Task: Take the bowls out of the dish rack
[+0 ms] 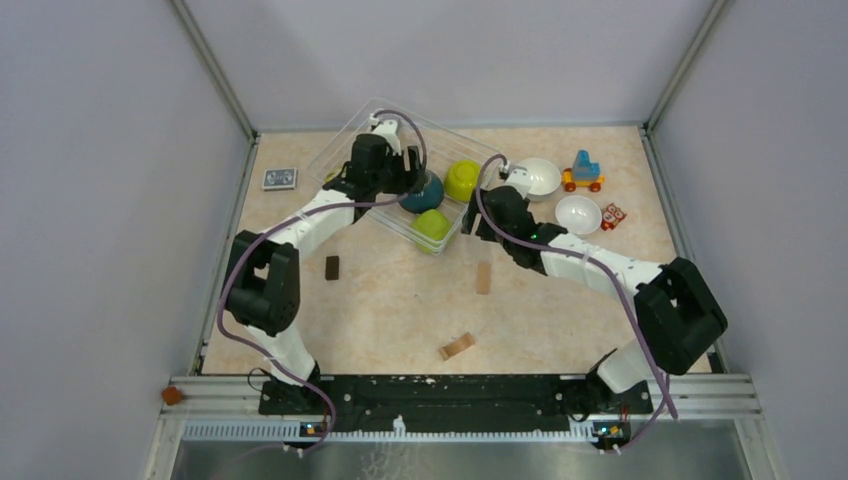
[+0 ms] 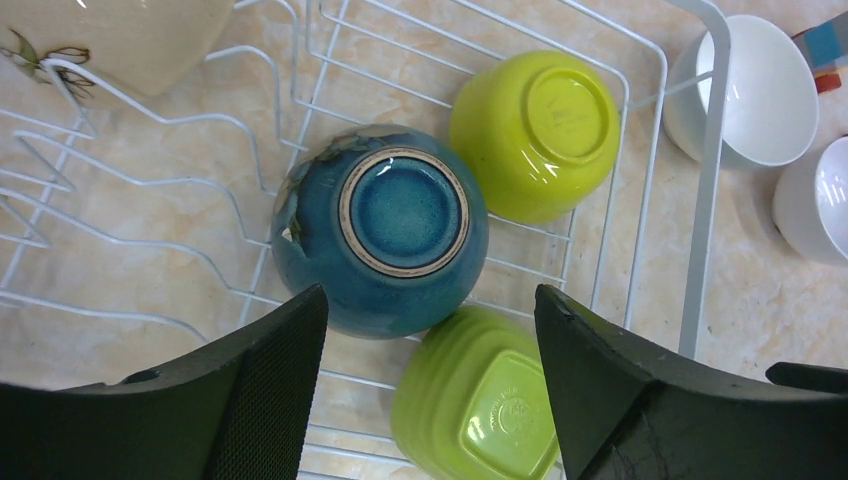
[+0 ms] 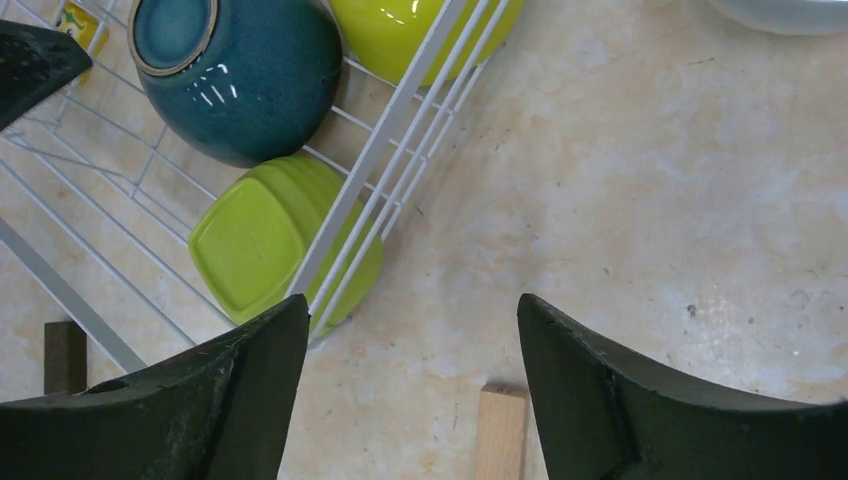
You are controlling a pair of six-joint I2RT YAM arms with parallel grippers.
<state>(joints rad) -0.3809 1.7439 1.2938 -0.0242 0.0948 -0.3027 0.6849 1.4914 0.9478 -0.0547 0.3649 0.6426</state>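
The dish rack of white wire sits at the back of the table. Upside down in it lie a dark teal bowl, a round lime green bowl and a ribbed lime green bowl. A beige bowl shows at the rack's far side. Two white bowls stand upright on the table right of the rack. My left gripper hangs open above the teal and ribbed bowls, holding nothing. My right gripper is open over bare table just outside the rack's wire side.
A light wooden block lies under the right gripper. A dark block and a tan piece lie nearer the front. A toy train, a small red item and a card sit at the back.
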